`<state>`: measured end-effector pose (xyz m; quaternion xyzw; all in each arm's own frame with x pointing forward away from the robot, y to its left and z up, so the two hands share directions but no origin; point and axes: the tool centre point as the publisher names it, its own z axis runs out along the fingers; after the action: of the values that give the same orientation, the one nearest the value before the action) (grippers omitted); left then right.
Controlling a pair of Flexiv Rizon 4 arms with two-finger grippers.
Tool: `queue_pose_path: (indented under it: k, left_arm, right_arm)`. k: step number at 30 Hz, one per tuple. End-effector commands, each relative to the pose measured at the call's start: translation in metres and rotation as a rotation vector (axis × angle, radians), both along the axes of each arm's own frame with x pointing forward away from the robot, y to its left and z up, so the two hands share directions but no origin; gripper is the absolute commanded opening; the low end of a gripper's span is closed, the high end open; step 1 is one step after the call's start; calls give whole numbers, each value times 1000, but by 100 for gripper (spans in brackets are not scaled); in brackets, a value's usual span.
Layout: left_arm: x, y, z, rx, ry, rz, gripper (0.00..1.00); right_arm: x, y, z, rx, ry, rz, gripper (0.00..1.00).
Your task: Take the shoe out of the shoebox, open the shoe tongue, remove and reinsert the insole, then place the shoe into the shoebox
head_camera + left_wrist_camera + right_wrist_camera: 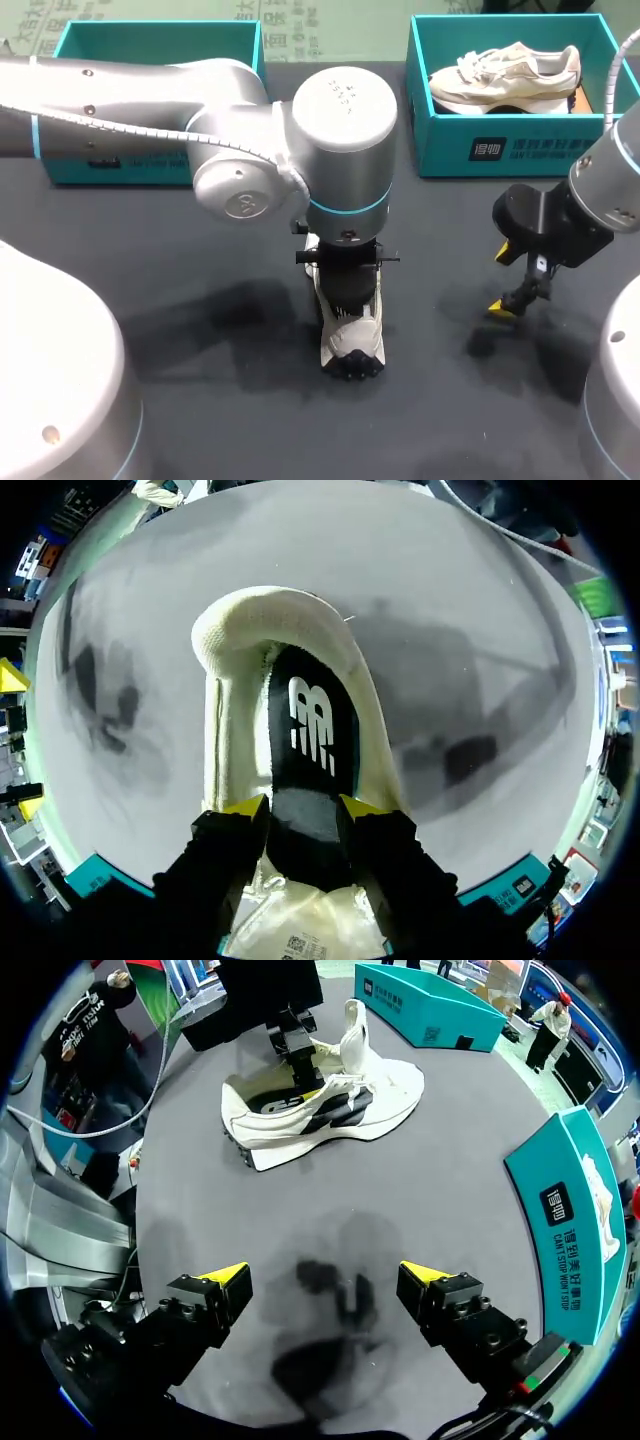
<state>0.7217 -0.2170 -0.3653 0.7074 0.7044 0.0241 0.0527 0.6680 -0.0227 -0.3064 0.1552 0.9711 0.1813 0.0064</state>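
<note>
A white shoe (350, 345) stands on the dark table (200, 330) at the middle, under my left wrist. My left gripper (303, 805) is down in the shoe's opening. Its fingers stand apart on either side of the black insole (310, 720), which lies flat inside the shoe (235, 680). The right wrist view shows the same shoe (330, 1110) from its side, with the left gripper (300, 1050) on top of it. My right gripper (502, 282) hangs open above bare table to the right of the shoe, with nothing between its fingers (225, 1278).
A teal shoebox (500, 150) at the back right holds a second white shoe (505, 75). Another teal box (150, 45) stands at the back left, partly behind my left arm. In the right wrist view the boxes (570, 1230) (430, 1005) line the table's edge.
</note>
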Motion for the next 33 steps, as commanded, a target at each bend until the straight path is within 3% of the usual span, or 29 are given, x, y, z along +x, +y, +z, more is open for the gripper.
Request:
queue_pose_path:
  k: [1, 6, 15, 33]
  left_arm:
    - [1, -4, -1, 18, 7, -3, 100]
    - [-4, -2, 3, 9, 12, -23, 100]
    - [4, 4, 14, -11, 41, -52, 100]
    - [42, 3, 29, -29, 99, -57, 100]
  right_arm:
    - [-2, 0, -1, -2, -2, -2, 100]
    - [-2, 0, -1, -2, -2, -2, 100]
    - [-2, 0, -1, -2, -2, -2, 100]
    - [-2, 0, -1, -2, -2, -2, 100]
